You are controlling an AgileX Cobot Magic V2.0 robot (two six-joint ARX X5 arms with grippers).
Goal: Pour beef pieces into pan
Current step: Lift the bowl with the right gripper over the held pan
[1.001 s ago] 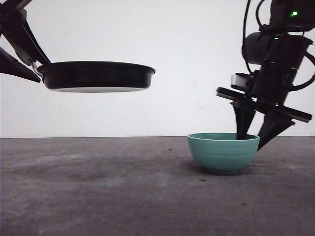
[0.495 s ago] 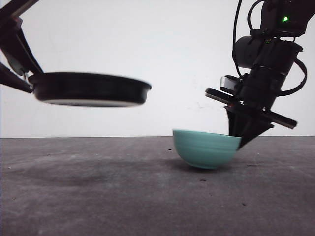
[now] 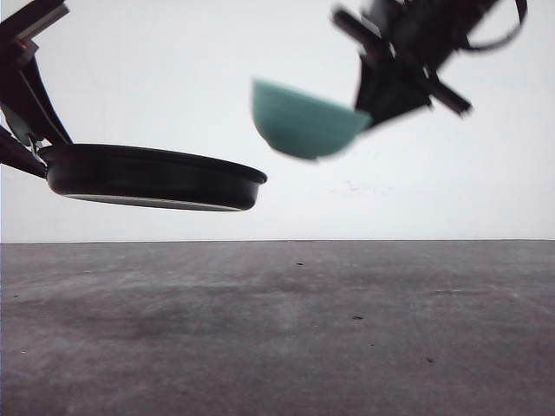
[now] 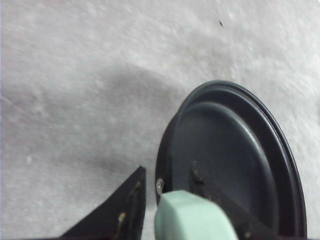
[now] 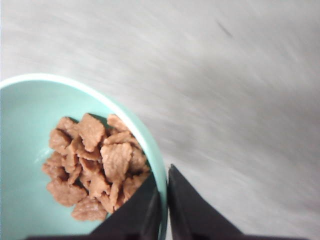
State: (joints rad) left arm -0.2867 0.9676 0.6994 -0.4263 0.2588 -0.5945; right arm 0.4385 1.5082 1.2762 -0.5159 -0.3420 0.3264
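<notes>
Pan (image 3: 152, 178): black, pale mint-green handle (image 4: 192, 217). Bowl (image 3: 303, 121): teal. Beef pieces (image 5: 95, 165): reddish-brown. Table (image 3: 277, 338): mottled dark grey. Far wall (image 3: 173, 69): plain white.

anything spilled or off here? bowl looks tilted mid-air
No spill visible. The teal bowl is tilted in the right gripper, up and to the right of the pan; the beef pieces sit heaped inside it. The pan, held by the left gripper, looks bare inside. The bowl is motion-blurred.

Matt black pan (image 4: 235, 165), glossy teal bowl (image 5: 30, 120), rough grey table (image 3: 277, 329).
</notes>
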